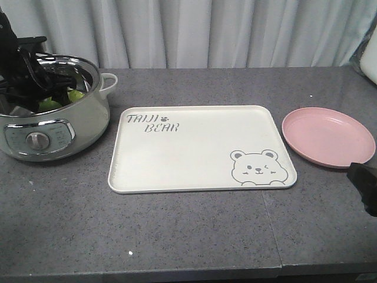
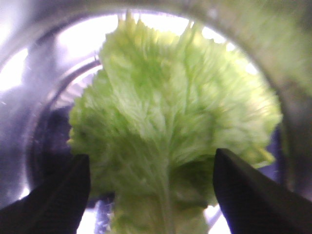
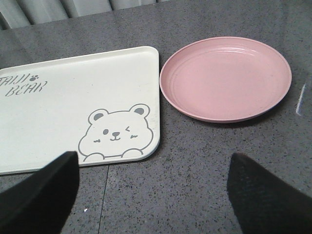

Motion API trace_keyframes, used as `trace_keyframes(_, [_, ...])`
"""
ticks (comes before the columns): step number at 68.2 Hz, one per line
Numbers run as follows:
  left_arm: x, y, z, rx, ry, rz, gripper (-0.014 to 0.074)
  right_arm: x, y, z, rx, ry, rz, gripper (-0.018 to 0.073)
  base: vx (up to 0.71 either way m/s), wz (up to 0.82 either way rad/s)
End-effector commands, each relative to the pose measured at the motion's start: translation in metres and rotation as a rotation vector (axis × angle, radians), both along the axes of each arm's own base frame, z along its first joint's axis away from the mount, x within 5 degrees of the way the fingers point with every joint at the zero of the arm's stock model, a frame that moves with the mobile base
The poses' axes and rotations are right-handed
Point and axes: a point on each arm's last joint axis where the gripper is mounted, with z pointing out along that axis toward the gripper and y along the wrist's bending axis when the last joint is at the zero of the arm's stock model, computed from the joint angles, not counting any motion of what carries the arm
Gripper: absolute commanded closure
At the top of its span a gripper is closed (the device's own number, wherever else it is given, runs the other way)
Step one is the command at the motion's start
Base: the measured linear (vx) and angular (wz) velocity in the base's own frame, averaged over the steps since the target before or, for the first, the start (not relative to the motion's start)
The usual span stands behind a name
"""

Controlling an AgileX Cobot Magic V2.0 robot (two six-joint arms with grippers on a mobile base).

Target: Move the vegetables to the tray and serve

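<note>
The vegetables, a ruffled green lettuce leaf [image 2: 165, 112] with a paler rib, lie inside the steel pot [image 1: 56, 132]; green bits [image 1: 59, 100] show over its rim in the front view. My left gripper [image 2: 152, 195] reaches down into the pot and is open, one dark finger [image 2: 53, 195] on each side of the leaf's stem end, not closed on it. The cream tray [image 1: 194, 150] with bear drawing and lettering lies bare at mid-table. My right gripper [image 3: 151, 195] hovers open over the grey counter, just right of the tray's [image 3: 73, 92] bear corner.
A round pink plate [image 1: 328, 137] [image 3: 225, 78] sits empty to the right of the tray. The pot has a white side handle [image 1: 109, 81] pointing toward the tray. A grey curtain hangs behind the counter.
</note>
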Motion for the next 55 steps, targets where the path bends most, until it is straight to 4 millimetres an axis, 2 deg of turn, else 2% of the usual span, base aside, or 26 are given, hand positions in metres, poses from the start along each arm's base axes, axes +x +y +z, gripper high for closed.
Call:
trace_keyframes(1, [-0.007,-0.002,0.03,-0.01,-0.073,-0.004,0.0094,0.005,0.0,0.016,-0.009,-0.094,0.001,-0.0032,0.0,0.0])
trace_keyframes(13, [-0.003,-0.002,0.019,-0.013,-0.042,-0.002,0.0094,0.005,0.0,0.016,-0.008,-0.094,0.0,-0.0032,0.0,0.0])
trace_keyframes(20, [-0.003,-0.002,0.018,-0.013,-0.04,-0.002,0.013,0.005,0.0,0.016,-0.008,-0.094,0.0,-0.0032,0.0,0.0])
trace_keyframes(27, [-0.003,-0.002,0.018,-0.013,-0.04,-0.002,0.0227,0.005,0.0,0.016,-0.008,-0.094,0.0,-0.0032,0.0,0.0])
trace_keyframes(43, [-0.003,-0.002,0.019,-0.012,-0.042,-0.004,0.0596,0.005,0.0,0.016,-0.008,-0.094,0.0,-0.0032,0.0,0.0])
trace_keyframes(55, [-0.005,-0.002,0.025,-0.011,-0.058,-0.004,0.0603,0.006,0.0,0.018,0.002,-0.125,0.002,-0.0032,0.0,0.0])
